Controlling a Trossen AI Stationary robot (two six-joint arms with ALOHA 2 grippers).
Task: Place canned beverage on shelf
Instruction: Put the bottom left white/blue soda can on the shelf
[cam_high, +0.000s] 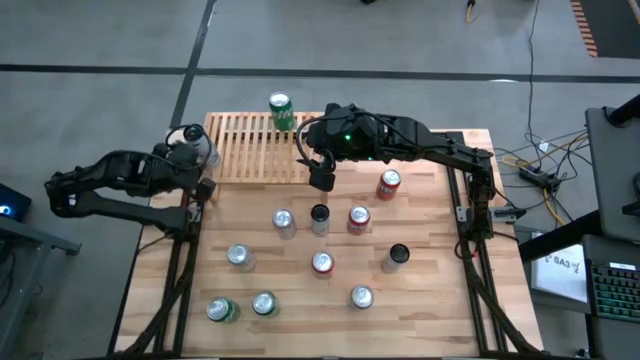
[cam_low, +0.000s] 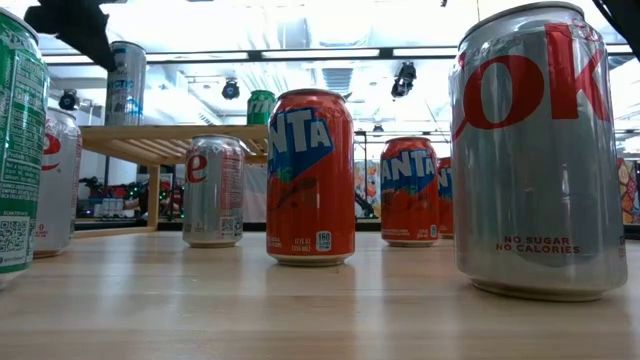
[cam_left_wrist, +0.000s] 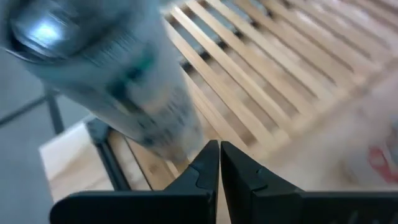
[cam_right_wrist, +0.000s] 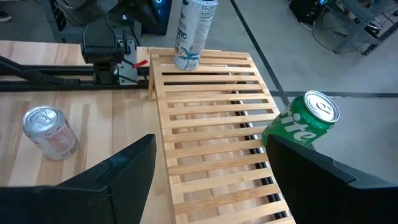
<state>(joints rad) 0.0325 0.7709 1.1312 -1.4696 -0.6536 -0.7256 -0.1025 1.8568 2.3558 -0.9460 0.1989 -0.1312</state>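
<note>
The shelf (cam_high: 255, 148) is a light-wood slatted rack at the table's far left. A tall silver can (cam_right_wrist: 193, 28) stands upright on its left end, and a green can (cam_right_wrist: 305, 124) stands at its far edge. My left gripper (cam_left_wrist: 219, 163) is shut just beside the tall can (cam_left_wrist: 106, 81), apart from it in the right wrist view. My right gripper (cam_right_wrist: 211, 180) hangs open above the shelf's right end (cam_high: 320, 178), with nothing between its fingers. Several more cans stand on the table.
Silver, red, black and green cans (cam_high: 322, 262) stand spread over the table's near half, and a red one (cam_high: 388, 183) stands right of my right gripper. In the low view orange cans (cam_low: 310, 175) and a large silver can (cam_low: 540, 150) stand close up. Most slats are bare.
</note>
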